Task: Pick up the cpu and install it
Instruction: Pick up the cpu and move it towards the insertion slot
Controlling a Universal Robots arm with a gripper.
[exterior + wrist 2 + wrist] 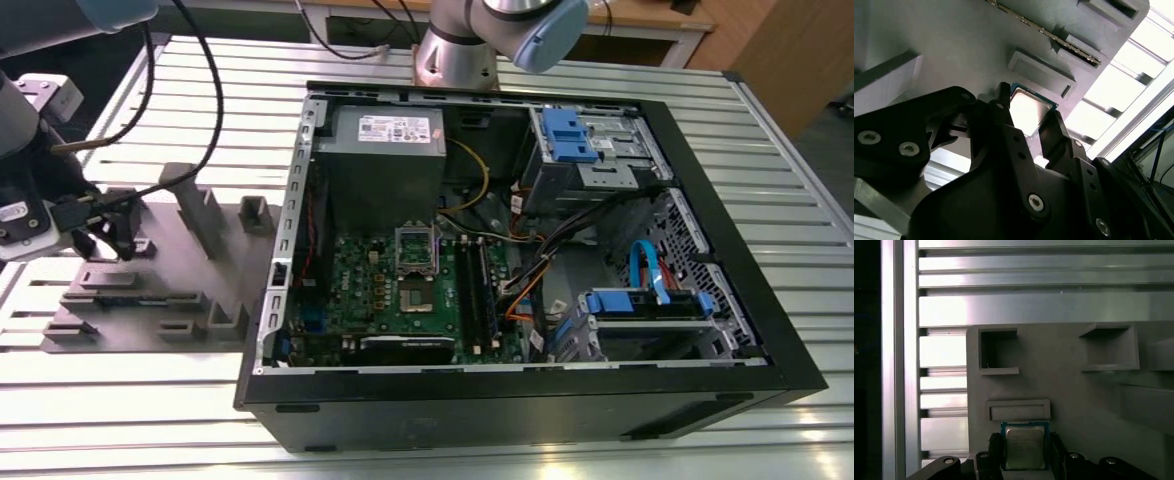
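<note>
Exterior view: black end effector [104, 243] low over grey plastic tray [127, 340] on slatted metal worktop [134, 400], beside open black computer case [534, 400]. First wrist view: clamps small square silvery-grey cpu [1025, 449] by opposite edges, at the tray face. Second wrist view: dark fingers [1054, 132] flush against chip's sides.

No text can be read. White label [396, 128] on the power supply [384, 160], far corner of the open computer case [534, 400] on the exterior view's left: print too small to make out. Faint markings on the cpu [1025, 449] top in the first wrist view are equally illegible.
</note>
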